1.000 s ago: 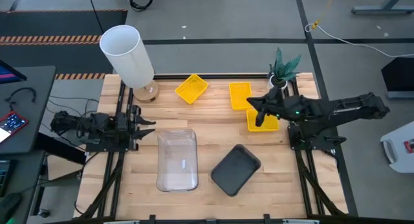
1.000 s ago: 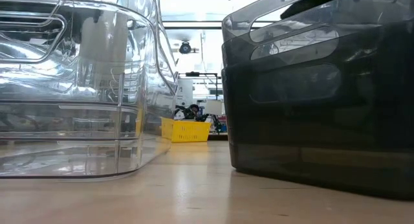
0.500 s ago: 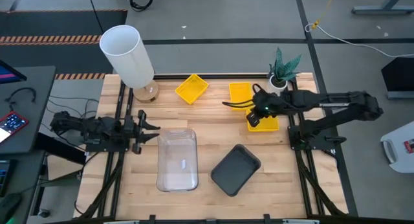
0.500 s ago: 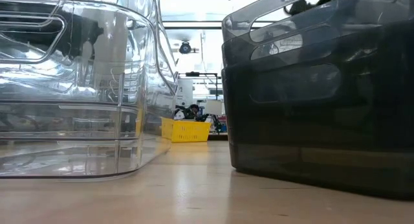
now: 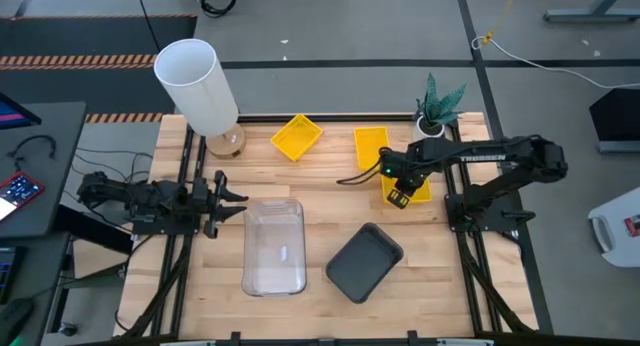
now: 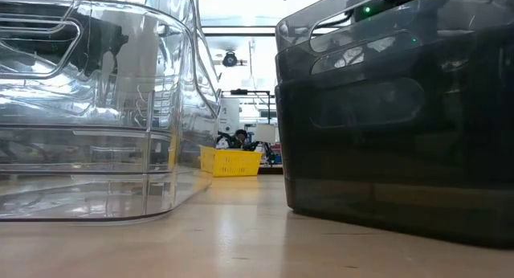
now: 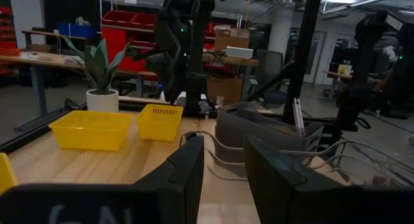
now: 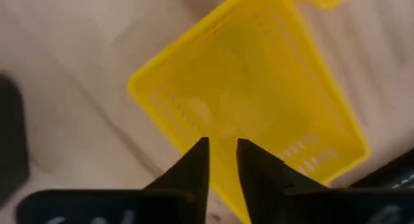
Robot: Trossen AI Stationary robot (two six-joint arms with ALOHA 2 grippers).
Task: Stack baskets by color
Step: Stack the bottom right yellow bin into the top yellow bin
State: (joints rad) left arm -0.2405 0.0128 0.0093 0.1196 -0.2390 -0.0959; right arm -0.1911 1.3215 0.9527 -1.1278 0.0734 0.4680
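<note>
Three yellow baskets rest on the table's far half: one tilted (image 5: 296, 136), one (image 5: 371, 146), and one (image 5: 412, 189) at the right. My right gripper (image 5: 398, 196) points down over that right basket (image 8: 259, 101), its fingers a little open above the basket's floor near one wall. A clear basket stack (image 5: 274, 246) and a dark grey basket (image 5: 364, 261) rest flat on the near half. My left gripper (image 5: 235, 201) waits level at the left edge, open (image 7: 223, 159), with nothing between its fingers.
A tall white cylinder (image 5: 197, 86) stands at the far left corner and a small potted plant (image 5: 437, 106) at the far right. Bare wood lies between the yellow baskets and the two larger ones.
My right gripper has tipped from nearly level to pointing straight down. It has sunk toward the right yellow basket, moving a little toward the near edge. The baskets have stayed where they were.
</note>
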